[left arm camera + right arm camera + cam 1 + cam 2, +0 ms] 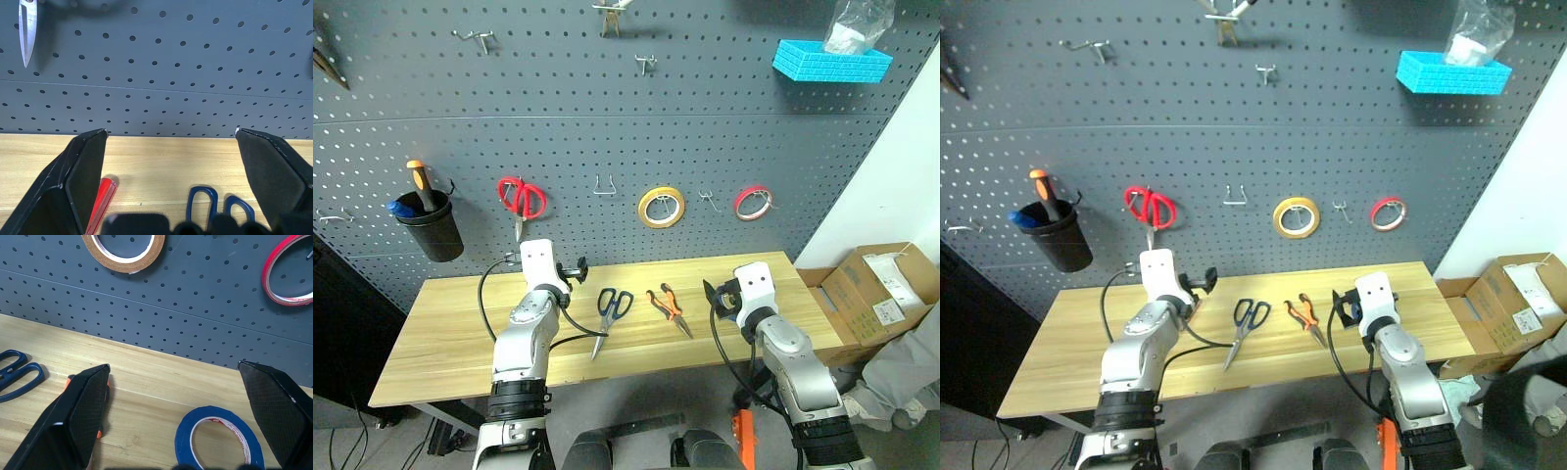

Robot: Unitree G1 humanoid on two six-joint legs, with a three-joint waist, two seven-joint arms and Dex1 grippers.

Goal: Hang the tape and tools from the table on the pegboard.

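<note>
Both my grippers, left (576,268) and right (717,297), hover spread wide and empty over the table (450,323).
Blue-handled scissors (609,313) and pliers (668,309) lie mid-frame between them; my right fingers (78,416) flank the blue tape (220,443), my left finger (73,181) half hides the red-handled screwdriver (101,196); yellow roll (662,207) and red roll (754,203) hang on the pegboard (607,117) above.

Scissors (610,315) lie left of pliers (670,309) on the table (440,333).

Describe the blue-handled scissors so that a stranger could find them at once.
Look at the wooden table below the grey pegboard. Near its middle, the blue-handled scissors lie flat, left of the small orange pliers. Unlike the red-handled scissors hanging on the board, their handles are dark blue.
</note>
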